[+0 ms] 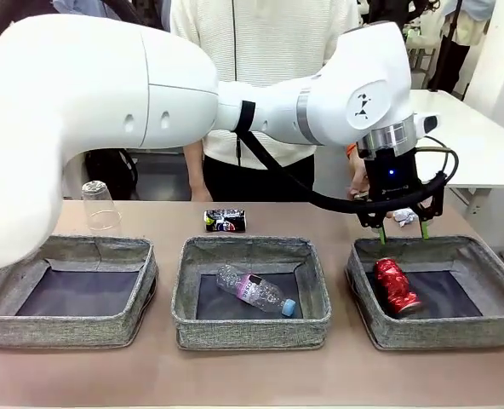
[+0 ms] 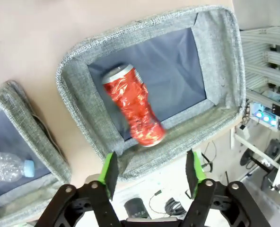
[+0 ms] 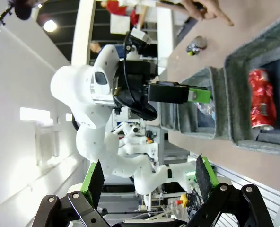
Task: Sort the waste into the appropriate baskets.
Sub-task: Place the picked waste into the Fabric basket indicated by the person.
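Red can (image 1: 396, 285): lies on its side in the right basket (image 1: 499, 317); sorted, as I judge it.
Bottle (image 1: 256, 290): lies in the middle basket (image 1: 252, 331).
Left basket (image 1: 65, 328): I see nothing in it.
Left to sort: dark can (image 1: 225, 221), upturned clear cup (image 1: 101, 207) and paper ball (image 1: 404, 216), all on the bench (image 1: 252, 375) beyond the baskets.
Left fingers (image 2: 108, 172): partly parted, holding nothing, well above the right basket's far rim.
Right fingers (image 3: 93, 177): spread wide, holding nothing, well apart from the baskets.
Person's hand (image 1: 357, 177): just behind the left fingers, near the paper ball.
Risk, snag: if I come down low and then move sideways, a finger could catch the soft wall and drag the basket.
Risk, contact: reaching for the paper ball brings me close to that hand.
Risk, cup: thin clear wall; a hard squeeze may crush it, or it may slip out.
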### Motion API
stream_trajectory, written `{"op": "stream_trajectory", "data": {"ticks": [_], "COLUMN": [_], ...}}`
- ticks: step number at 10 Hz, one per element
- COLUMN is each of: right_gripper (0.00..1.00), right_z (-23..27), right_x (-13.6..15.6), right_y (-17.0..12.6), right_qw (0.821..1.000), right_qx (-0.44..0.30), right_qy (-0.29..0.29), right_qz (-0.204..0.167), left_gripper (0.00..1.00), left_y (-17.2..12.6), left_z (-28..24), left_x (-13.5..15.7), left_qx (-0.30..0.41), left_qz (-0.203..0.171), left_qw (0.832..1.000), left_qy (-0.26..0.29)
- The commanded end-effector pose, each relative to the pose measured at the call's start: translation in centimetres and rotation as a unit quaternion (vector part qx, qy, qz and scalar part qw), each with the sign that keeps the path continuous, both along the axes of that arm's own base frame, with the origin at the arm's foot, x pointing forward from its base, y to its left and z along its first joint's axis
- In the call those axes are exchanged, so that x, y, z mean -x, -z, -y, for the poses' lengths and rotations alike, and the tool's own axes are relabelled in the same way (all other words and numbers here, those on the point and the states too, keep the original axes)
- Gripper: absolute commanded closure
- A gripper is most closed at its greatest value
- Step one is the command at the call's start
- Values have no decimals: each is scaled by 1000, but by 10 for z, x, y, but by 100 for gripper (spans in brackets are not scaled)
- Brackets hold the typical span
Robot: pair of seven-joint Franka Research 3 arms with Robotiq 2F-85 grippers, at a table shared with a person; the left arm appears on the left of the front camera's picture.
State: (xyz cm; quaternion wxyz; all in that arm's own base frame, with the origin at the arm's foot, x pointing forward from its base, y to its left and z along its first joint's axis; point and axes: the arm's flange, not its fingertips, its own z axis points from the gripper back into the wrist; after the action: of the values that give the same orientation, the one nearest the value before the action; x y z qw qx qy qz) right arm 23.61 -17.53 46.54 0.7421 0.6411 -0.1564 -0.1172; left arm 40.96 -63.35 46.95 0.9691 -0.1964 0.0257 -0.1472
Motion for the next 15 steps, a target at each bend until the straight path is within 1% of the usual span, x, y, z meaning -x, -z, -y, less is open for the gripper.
{"op": "stream_trajectory", "data": {"ticks": [1, 5, 7, 8, 9, 10, 11, 12, 13, 14, 15], "right_gripper": [0, 0, 0, 0, 0, 0, 0, 0, 0, 0, 0], "right_z": [-1, -1, -1, 0, -3, -12, -22, -35, -51, -71, -91], "right_x": [-3, -3, -3, 0, -5, -15, -27, -40, -52, -64, -74], "right_y": [-2, -2, -2, 0, 0, -3, -7, -12, -18, -25, -31], "right_qw": [1000, 1000, 1000, 1000, 1000, 1000, 999, 998, 997, 995, 993], "right_qx": [0, 0, 0, 0, -5, -3, -6, -8, -5, -3, -5], "right_qy": [5, 5, 5, 0, -5, -17, -27, -42, -52, -70, -86], "right_qz": [-5, -5, -5, 0, -15, -25, -37, -49, -63, -72, -77], "left_gripper": [0, 0, 0, 0, 0, 0, 0, 0, 0, 0, 0], "left_y": [-8, -11, -14, -21, -38, -67, -92, -112, -128, -143, -152], "left_z": [7, 7, 5, 0, -13, -41, -74, -111, -149, -192, -229], "left_x": [-4, -4, -5, -3, 5, 17, 29, 43, 57, 72, 83], "left_qx": [-2, 2, 6, 5, -14, 0, 31, 50, 58, 77, 93], "left_qz": [0, 2, -8, -8, 10, 28, 42, 48, 64, 63, 69], "left_qw": [1000, 1000, 1000, 1000, 1000, 1000, 999, 998, 995, 993, 989], "left_qy": [-4, -6, -10, 6, 14, 12, 0, -11, -41, -63, -88]}}
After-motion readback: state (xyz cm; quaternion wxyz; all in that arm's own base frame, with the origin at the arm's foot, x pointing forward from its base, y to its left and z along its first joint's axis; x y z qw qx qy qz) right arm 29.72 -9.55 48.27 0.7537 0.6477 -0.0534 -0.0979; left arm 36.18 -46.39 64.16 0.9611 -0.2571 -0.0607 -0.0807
